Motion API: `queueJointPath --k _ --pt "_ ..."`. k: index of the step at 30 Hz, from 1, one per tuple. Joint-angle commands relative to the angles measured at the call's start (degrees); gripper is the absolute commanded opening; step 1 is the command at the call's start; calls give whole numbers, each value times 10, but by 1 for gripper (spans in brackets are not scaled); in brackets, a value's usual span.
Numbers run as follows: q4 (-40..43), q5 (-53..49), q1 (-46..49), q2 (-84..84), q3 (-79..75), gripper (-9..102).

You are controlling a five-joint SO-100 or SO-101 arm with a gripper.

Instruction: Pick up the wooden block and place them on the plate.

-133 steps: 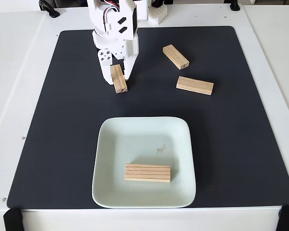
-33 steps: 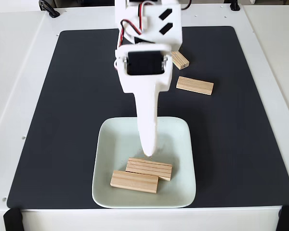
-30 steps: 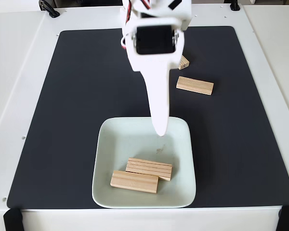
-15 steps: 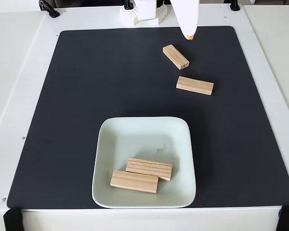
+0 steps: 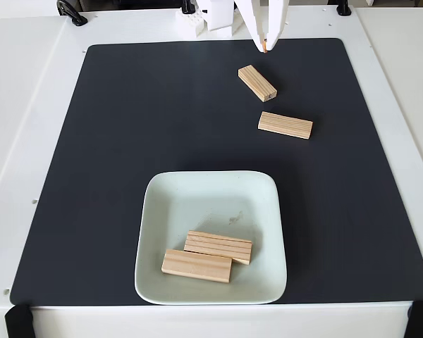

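Blocks are split two and two: a pair lies on the plate [image 5: 275, 211], the front block [image 5: 197, 265] just touching the one behind it [image 5: 218, 247], and two wait on the black mat [image 5: 113, 141] covering the bench. Nearest me is the slanted block [image 5: 257, 82]; the other [image 5: 285, 124] lies a little beyond it, toward the plate and to the right in the fixed view.

My end effector [image 5: 267, 44] hangs at the mat's far edge, fingertips shut together, holding nothing.

From my fingertips the slanted block lies just toward the plate and nearly in line with me. Its long axis runs diagonally, from upper left to lower right in the view. I judge the next reach calls for opening wide, turning so my fingers straddle the short width, and coming down onto it.
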Motion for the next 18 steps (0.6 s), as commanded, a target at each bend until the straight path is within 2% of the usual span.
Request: queueJointPath --k 1,6,9,14,16,18 --pt "54 -174 -11 -35 -50 0" --pt "120 -389 -13 -128 -168 -1" --pt "152 -424 0 -187 -210 0" --pt "146 -432 24 -263 -211 0" --pt "146 -433 36 -281 -211 4" --pt "146 -437 44 -291 -211 14"
